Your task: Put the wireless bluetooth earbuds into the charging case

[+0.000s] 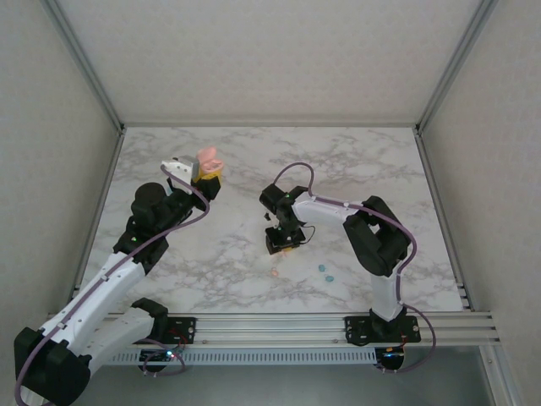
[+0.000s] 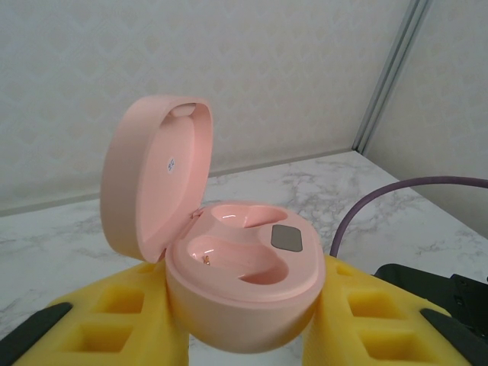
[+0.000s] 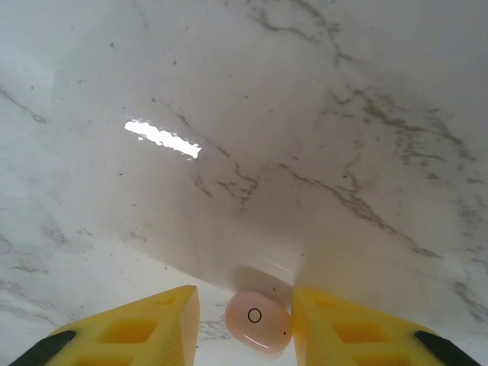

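Progress is slight. From the top view, the left gripper [image 1: 205, 179] holds the pink charging case [image 1: 207, 159] raised above the marble table [image 1: 203, 271], well apart from the right gripper [image 1: 281, 244], which hangs low near the table's middle. A loose pink-orange earbud [image 1: 275, 272] and two teal earbuds [image 1: 325, 271] lie on the table near it.

In the left wrist view, the yellow fingers [image 2: 366, 320] press against the case on both sides. Its lid [image 2: 156, 183] stands open and both wells are empty, so nothing is seated yet.

In the right wrist view, a pink earbud [image 3: 258, 320] sits between the right fingers [image 3: 145, 332], on the marble. It is close against one pad, with a clear gap at the other, so it is not pinched. Gripping it, carrying it over and seating both buds is likely all left to do.
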